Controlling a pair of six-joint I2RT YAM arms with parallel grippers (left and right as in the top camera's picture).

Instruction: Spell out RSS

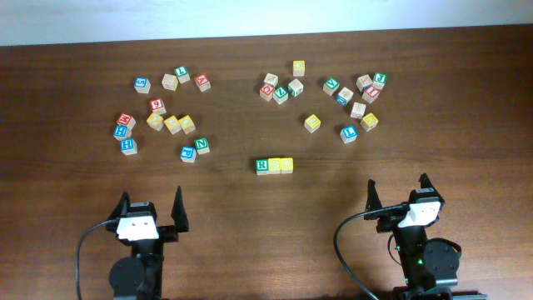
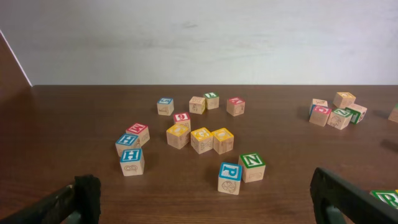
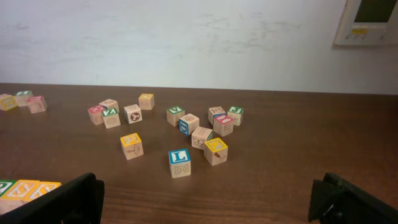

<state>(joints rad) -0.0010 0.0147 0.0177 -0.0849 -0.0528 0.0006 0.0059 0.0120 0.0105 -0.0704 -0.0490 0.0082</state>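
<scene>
Three cubes stand side by side in a row at the table's middle front: a green R cube (image 1: 262, 165), then two yellow cubes (image 1: 275, 165) (image 1: 286, 164) touching it on the right. In the right wrist view the row shows at the bottom left edge, with one yellow cube (image 3: 23, 188) reading S. The green R cube (image 2: 387, 198) peeks in at the lower right of the left wrist view. My left gripper (image 1: 151, 200) (image 2: 204, 199) is open and empty, near the front left. My right gripper (image 1: 398, 187) (image 3: 208, 196) is open and empty, front right of the row.
Several loose letter cubes lie in a left cluster, among them a green N cube (image 1: 201, 145) (image 2: 252, 167) and a blue P cube (image 2: 229, 177). A right cluster holds several more, including a blue L cube (image 1: 349, 132) (image 3: 179, 162). A white wall runs behind the table.
</scene>
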